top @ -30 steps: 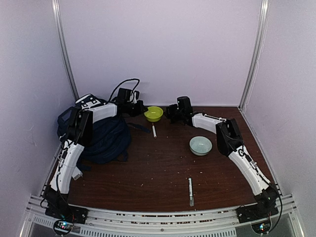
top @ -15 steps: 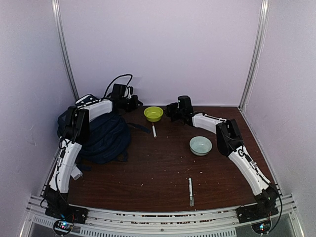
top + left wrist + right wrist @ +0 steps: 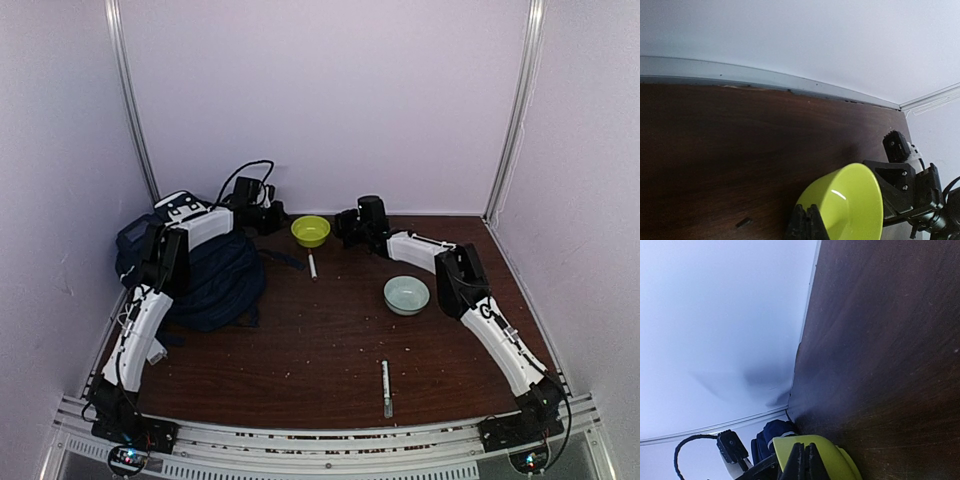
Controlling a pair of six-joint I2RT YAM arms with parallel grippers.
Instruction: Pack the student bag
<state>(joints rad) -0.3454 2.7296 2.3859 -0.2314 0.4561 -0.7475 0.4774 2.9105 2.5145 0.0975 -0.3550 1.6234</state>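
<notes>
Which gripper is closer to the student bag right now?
Left. The left gripper hangs just past the student bag's far right edge; the right gripper is farther right, beyond the yellow-green bowl.

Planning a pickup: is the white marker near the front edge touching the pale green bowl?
Apart. Top view shows bare table between the white marker and the pale green bowl.

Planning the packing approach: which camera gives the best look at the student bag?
Top external: the student bag lies at the table's left side, mostly visible, the left arm crossing part of it. Right wrist shows only a navy sliver behind the green bowl. Left wrist shows none of it.
</notes>
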